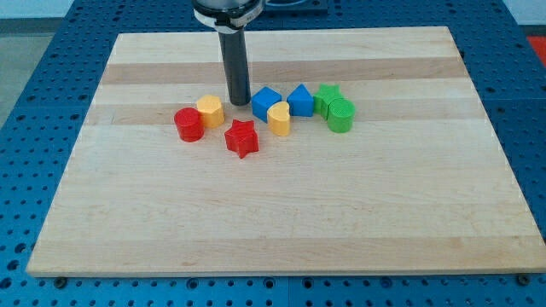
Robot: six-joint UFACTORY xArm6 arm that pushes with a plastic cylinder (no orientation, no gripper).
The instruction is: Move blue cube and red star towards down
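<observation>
Eight blocks are gathered in a loose row across the upper middle of the wooden board [281,222], and little of the task appears to be done. The blue cube [266,103] is seen just to the view's right of my tip [240,103], which is planted between it and a yellow hexagonal block [210,111]; contact with either cannot be confirmed. The red star [241,138] is found just below the tip, slightly lower than the rest of the row. No pincer is fitted, so no open or closed state can be given. Both target blocks are judged to need pushing well toward the view's bottom, since the lower half of the board is unoccupied. Also noted are a red cylinder [188,124], a yellow half-round block [279,118], a second blue block [300,101] and two green blocks [334,107].
</observation>
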